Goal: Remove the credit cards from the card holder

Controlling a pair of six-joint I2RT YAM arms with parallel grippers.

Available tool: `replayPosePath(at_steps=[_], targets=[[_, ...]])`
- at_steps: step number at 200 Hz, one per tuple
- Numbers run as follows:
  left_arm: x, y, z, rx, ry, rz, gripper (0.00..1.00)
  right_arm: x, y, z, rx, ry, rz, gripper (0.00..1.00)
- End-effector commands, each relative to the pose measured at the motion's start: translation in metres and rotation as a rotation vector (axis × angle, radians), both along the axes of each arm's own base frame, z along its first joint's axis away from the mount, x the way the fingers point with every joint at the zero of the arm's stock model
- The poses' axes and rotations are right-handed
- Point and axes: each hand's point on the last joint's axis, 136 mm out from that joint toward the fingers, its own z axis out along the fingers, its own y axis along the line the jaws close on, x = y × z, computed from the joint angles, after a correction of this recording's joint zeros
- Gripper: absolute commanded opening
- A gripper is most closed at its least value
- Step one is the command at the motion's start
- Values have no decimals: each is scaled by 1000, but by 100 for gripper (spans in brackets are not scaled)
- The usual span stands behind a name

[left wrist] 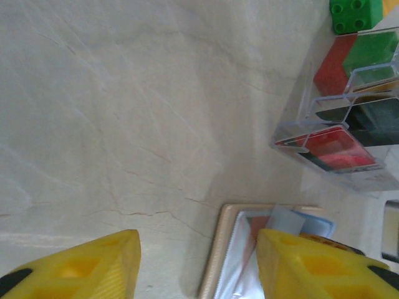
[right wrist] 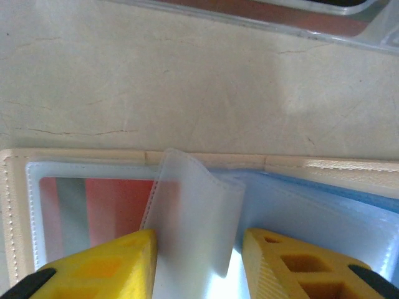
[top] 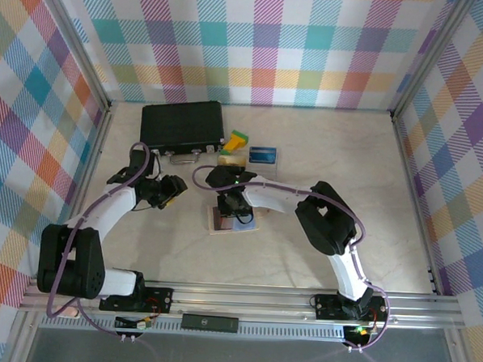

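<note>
The card holder [top: 231,222] lies open on the table, cream-edged with translucent pocket leaves. My right gripper [top: 233,208] hovers right over it. In the right wrist view one clear leaf [right wrist: 193,212] stands up between the yellow fingers [right wrist: 93,268]. The left finger touches it and a thin gap shows at the right finger, so my right gripper [right wrist: 199,240] is open around it. A red card [right wrist: 118,202] sits in the left pocket and a blue card [right wrist: 324,202] under the right pocket. My left gripper [top: 176,190] [left wrist: 198,249] is open in the air, well left of the holder, with neither finger [left wrist: 312,265] over it.
A large black case [top: 182,123] stands at the back, with green and yellow blocks [top: 238,139] beside it. A clear plastic rack [left wrist: 349,124] with red, green and dark flat pieces stands just beyond the holder. Checked walls enclose the table [top: 371,172].
</note>
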Motion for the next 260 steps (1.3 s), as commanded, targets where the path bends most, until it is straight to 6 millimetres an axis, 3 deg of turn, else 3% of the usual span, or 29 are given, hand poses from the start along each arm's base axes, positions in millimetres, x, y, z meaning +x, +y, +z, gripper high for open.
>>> replayPosePath(at_steps=[1,55,108,198,231,260], targets=[[4,-29,3,-102,-14,-79,45,-26,-24,-34,-69,124,-13,40],[-9,-88,-19,-187,48,-217,25,-23,-25,-28,-28,111,-26,34],[-22,-117,-45,-213,115,-266,11,-22,-26,-25,-7,100,-39,31],[-38,-98,-90,-98,220,-216,7,-17,-28,-8,-6,60,-34,33],[-45,-92,-98,-67,244,-223,7,-10,-46,11,-45,-10,-62,37],[-43,-94,-94,-67,237,-236,7,-7,-73,15,-84,-38,-138,38]])
